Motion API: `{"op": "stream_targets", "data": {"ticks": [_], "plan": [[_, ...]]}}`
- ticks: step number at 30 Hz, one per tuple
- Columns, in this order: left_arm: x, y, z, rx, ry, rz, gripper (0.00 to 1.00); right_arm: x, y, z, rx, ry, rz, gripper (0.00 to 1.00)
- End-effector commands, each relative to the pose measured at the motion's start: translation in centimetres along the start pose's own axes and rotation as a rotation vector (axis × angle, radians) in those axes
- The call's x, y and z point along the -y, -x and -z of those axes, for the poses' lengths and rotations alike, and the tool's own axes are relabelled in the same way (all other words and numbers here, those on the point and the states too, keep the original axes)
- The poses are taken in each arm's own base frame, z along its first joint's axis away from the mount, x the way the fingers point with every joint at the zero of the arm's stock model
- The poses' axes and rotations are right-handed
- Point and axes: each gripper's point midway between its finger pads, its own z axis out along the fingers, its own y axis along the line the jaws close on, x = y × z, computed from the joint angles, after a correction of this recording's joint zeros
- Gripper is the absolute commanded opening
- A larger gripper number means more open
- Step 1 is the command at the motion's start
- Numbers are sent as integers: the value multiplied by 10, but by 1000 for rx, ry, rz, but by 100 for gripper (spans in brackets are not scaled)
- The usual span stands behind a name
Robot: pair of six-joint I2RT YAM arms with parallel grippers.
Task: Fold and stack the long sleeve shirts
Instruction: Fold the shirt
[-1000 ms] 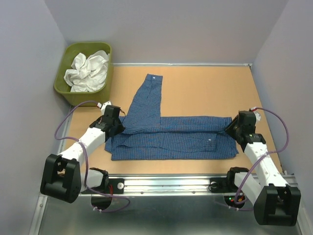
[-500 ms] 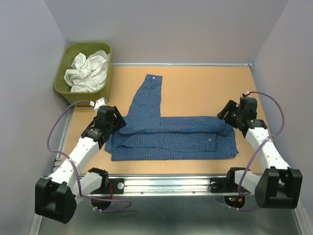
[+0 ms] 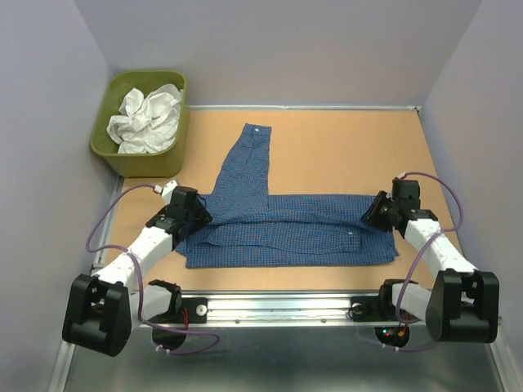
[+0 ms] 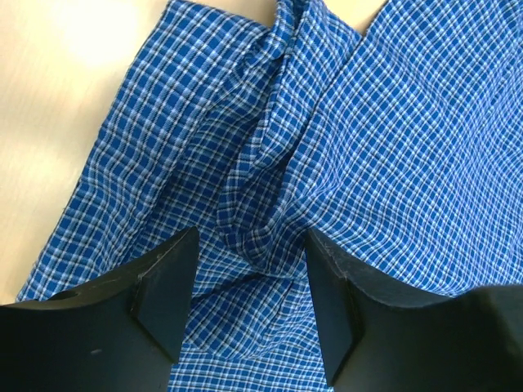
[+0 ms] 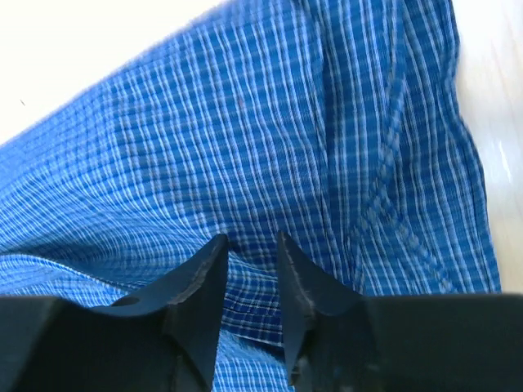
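Observation:
The dark blue checked shirt (image 3: 286, 230) lies folded into a long band across the tabletop, with one sleeve (image 3: 249, 159) reaching toward the back. My left gripper (image 3: 197, 216) is down on the shirt's left end. Its jaws are open and straddle a bunched ridge of cloth (image 4: 261, 188); the left gripper (image 4: 250, 238) holds nothing. My right gripper (image 3: 374, 216) is on the shirt's right end. In the right wrist view the right gripper (image 5: 251, 238) has its jaws nearly together, closing on the checked cloth (image 5: 245, 147). The white garment (image 3: 149, 118) lies crumpled in the tub.
The olive-green tub (image 3: 140, 166) stands at the back left corner, just behind my left arm. Grey walls close in the left, back and right sides. A metal rail (image 3: 278, 306) runs along the near edge between the arm bases.
Half a second ago both grippers were raised and further back; now both have come down and inward onto the shirt's ends. The shirt lies much as before.

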Motion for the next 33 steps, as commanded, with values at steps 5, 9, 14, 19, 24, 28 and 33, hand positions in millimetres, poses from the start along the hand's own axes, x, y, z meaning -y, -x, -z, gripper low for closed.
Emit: {"op": "stream_targets", "data": {"ticks": [5,9,14,19,24,28,33], "plan": [[14,30,17,87,-40,-22,65,-5,4,13,-2,-2,-31,36],[33,42,28,94,-111,-89,68,17,39,19,139,-170,-59,46],[39,42,28,82,-137,-123,71,30,74,23,245,-289,-108,56],[25,29,16,66,-91,-75,71,37,91,8,241,-304,-158,60],[23,19,5,51,-95,-18,71,50,94,-10,240,-300,-205,75],[23,6,-5,1,-101,-7,71,52,95,-28,214,-234,-213,72],[18,-5,-14,-35,-78,-6,71,44,101,-35,218,-172,-201,64]]}}
